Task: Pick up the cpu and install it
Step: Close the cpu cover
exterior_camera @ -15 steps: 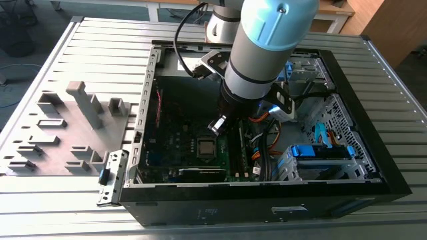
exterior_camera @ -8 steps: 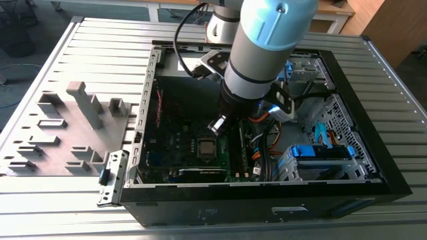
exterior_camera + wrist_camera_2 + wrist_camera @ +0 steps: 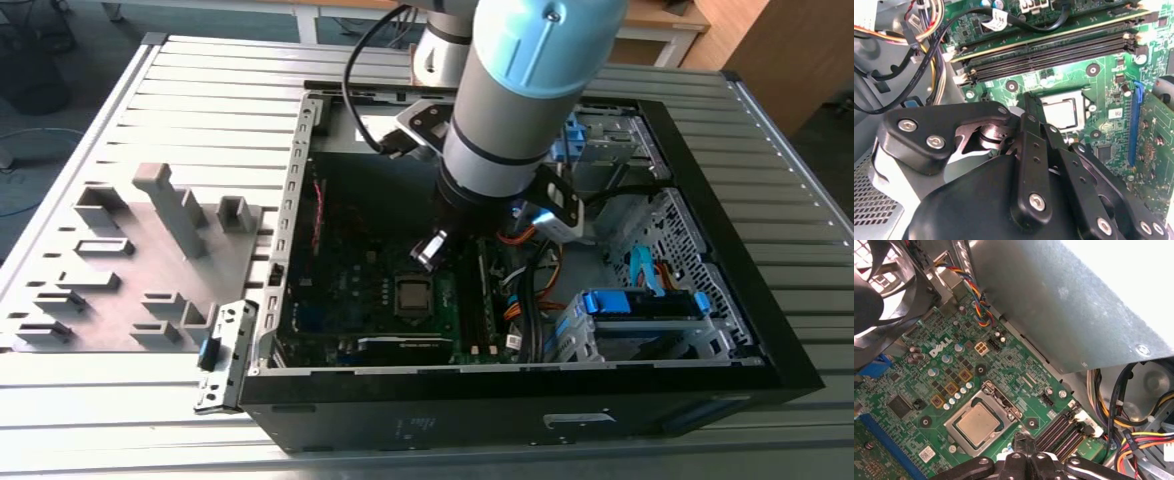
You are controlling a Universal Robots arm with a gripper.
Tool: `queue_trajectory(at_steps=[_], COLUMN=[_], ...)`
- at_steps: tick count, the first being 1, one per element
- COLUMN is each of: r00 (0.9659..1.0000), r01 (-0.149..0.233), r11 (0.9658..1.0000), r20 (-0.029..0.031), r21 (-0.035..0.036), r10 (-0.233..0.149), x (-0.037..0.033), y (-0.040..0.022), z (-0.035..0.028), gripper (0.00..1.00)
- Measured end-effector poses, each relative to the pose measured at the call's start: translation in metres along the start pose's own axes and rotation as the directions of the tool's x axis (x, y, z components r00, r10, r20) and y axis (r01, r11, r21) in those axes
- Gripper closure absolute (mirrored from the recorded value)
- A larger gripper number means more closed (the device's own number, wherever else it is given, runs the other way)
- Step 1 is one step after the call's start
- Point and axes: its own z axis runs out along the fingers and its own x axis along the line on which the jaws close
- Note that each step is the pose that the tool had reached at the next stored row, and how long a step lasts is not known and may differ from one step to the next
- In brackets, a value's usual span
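The cpu [image 3: 976, 424] lies in its socket [image 3: 997, 396], seemingly just beside the pincer [image 3: 1023, 442].

In the exterior view I see an open computer case [image 3: 400, 420] lying on a slatted metal table [image 3: 227, 90]. From the case's middle, a gray fixture block [image 3: 134, 260] stands at nine o'clock on the table, and a blue drive bracket [image 3: 641, 305] sits at four o'clock, inside. The green motherboard [image 3: 1004, 365] carries black memory slots [image 3: 1054, 50]; coloured cables [image 3: 1139, 435] hang beside it.

In the second wrist view the fingers [image 3: 1032, 135] hide part of the cpu [image 3: 1064, 113].
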Motion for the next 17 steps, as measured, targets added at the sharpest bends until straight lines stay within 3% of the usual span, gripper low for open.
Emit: queue_trajectory(at_steps=[6, 17], r00=[1.0, 1.0], r01=[0.0, 0.0], r11=[1.0, 1.0], r20=[-0.0008, -0.0013], r21=[0.0007, 0.0011], r10=[0.0, 0.0], x=[0.003, 0.0019], y=[0.0038, 0.006], z=[0.0008, 0.0025], gripper=[0.89, 0.89])
